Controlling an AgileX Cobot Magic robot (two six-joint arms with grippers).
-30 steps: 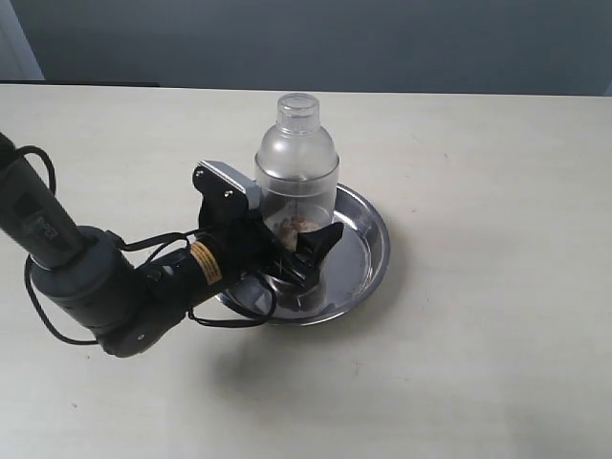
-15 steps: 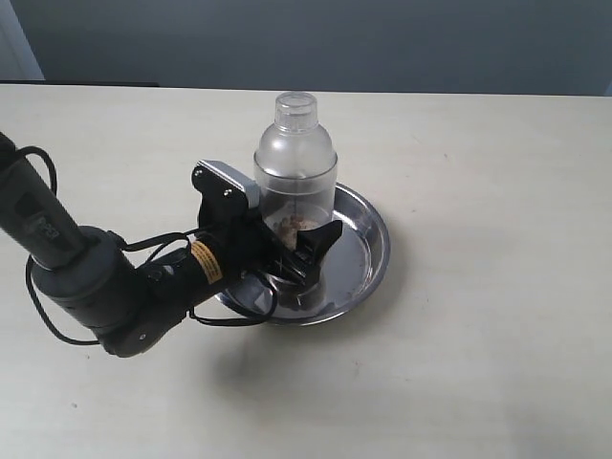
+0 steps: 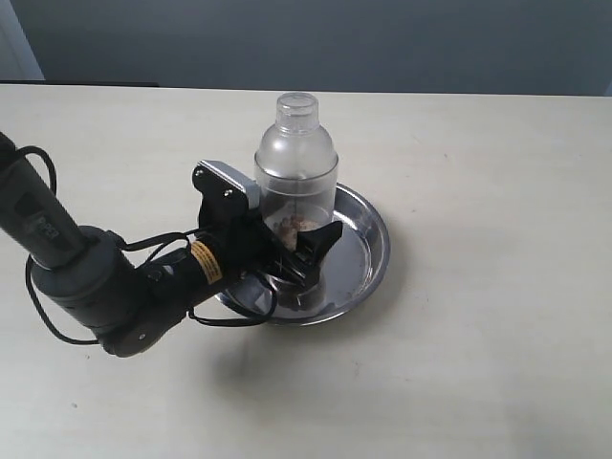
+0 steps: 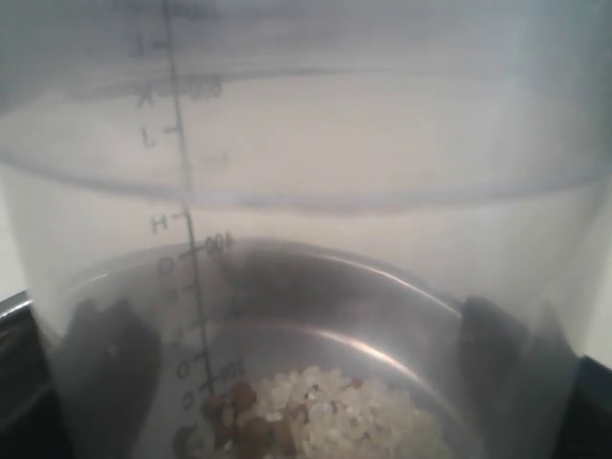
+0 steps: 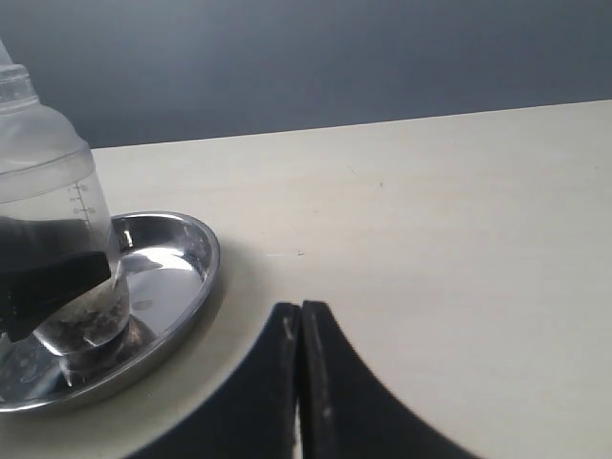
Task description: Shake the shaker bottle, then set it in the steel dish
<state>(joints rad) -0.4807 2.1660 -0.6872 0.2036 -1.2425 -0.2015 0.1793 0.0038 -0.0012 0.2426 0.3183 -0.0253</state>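
The shaker bottle (image 3: 296,163) stands upright inside the steel dish (image 3: 373,251), with pale and brown granules at its bottom. My left gripper (image 3: 302,247) reaches in from the left and is shut on the bottle's lower body, one finger (image 3: 323,239) in front and the other hidden behind. In the left wrist view the bottle (image 4: 382,172) fills the frame, with dark fingers (image 4: 96,368) at both sides and the dish's rim (image 4: 316,273) showing through it. The right wrist view shows bottle (image 5: 48,206) and dish (image 5: 186,277) at a distance. My right gripper (image 5: 301,312) is shut and empty over bare table.
The pale table runs wide on all sides of the dish. A dark wall lies behind the table's far edge. My left arm and its cables (image 3: 105,287) lie low over the table at the front left.
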